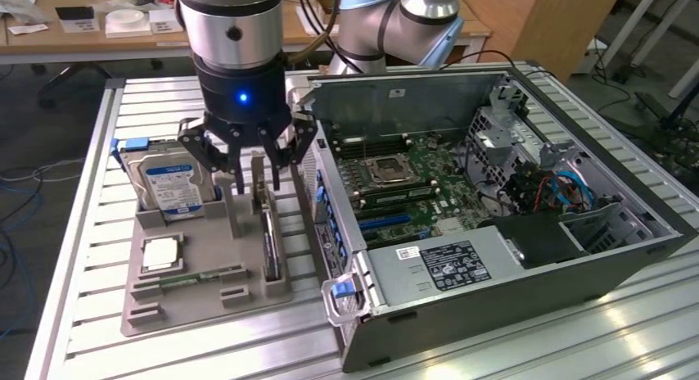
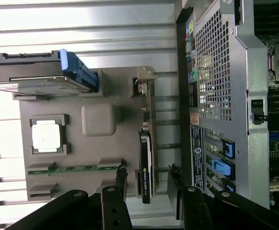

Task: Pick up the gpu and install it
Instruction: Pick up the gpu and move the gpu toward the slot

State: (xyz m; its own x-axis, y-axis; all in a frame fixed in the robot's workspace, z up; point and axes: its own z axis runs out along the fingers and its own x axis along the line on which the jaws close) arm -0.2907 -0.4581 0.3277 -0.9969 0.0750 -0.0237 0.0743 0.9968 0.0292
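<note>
The gpu [image 1: 268, 232] stands on its edge in a slot of the grey holder tray [image 1: 208, 302], a thin dark card with a pale bracket at its far end. From the wrist view I see the gpu [image 2: 145, 158] edge-on, its black face carrying a green logo. My gripper [image 1: 258, 183] hangs just above the card's upper end. The gripper [image 2: 147, 181] is open, one finger on each side of the card's edge, with a gap showing on both sides.
On the tray also stand a silver hard drive [image 1: 164, 179] with a blue tab, a processor [image 1: 160, 253] and a green memory stick [image 1: 202, 275]. The open computer case [image 1: 611, 257] lies close beside the tray on the exterior view's right, its motherboard [image 1: 404, 179] exposed.
</note>
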